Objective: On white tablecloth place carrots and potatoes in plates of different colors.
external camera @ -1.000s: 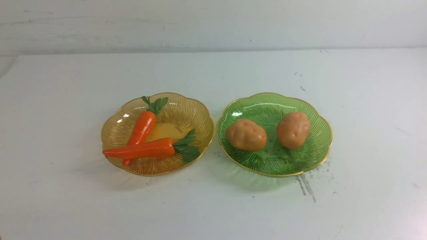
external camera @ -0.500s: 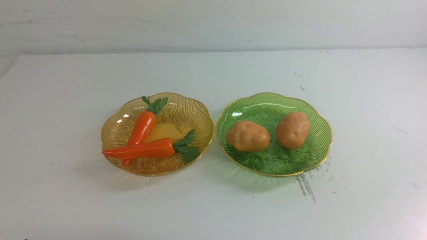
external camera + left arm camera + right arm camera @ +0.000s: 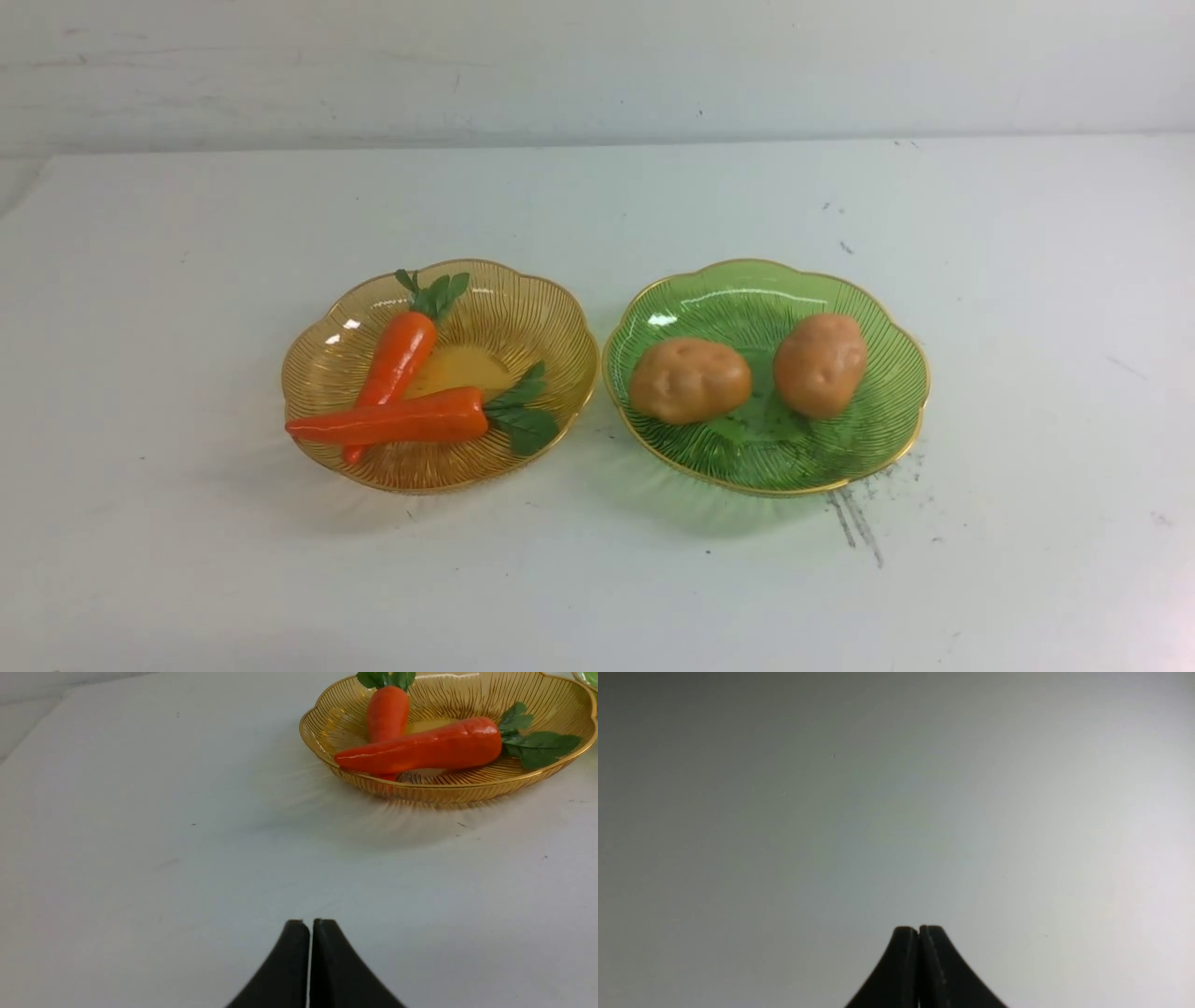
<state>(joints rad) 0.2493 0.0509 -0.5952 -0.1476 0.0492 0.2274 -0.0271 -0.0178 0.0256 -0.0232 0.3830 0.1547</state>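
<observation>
Two orange carrots lie crossed in the amber-yellow plate (image 3: 551, 322): one (image 3: 397, 355) points away, the other (image 3: 392, 422) lies across its tip. In the green plate (image 3: 878, 411) rest two tan potatoes, one (image 3: 689, 380) on the left and one (image 3: 820, 364) on the right. Both plates stand side by side on the white tablecloth (image 3: 597, 579). No gripper shows in the front view. The left wrist view has my left gripper (image 3: 310, 921) shut and empty over bare cloth, well short of the amber plate (image 3: 448, 791) with its carrots (image 3: 420, 749). My right gripper (image 3: 919, 927) is shut, empty, tilted upward, facing a blank pale surface.
Grey scuff streaks (image 3: 854, 523) mark the cloth just in front of the green plate. The cloth's far edge meets a pale wall (image 3: 597, 65), and its left corner (image 3: 47, 163) shows at the back left.
The left potato has shifted slightly in the green plate, rocking right and back again. My left gripper has come down and turned a little.
</observation>
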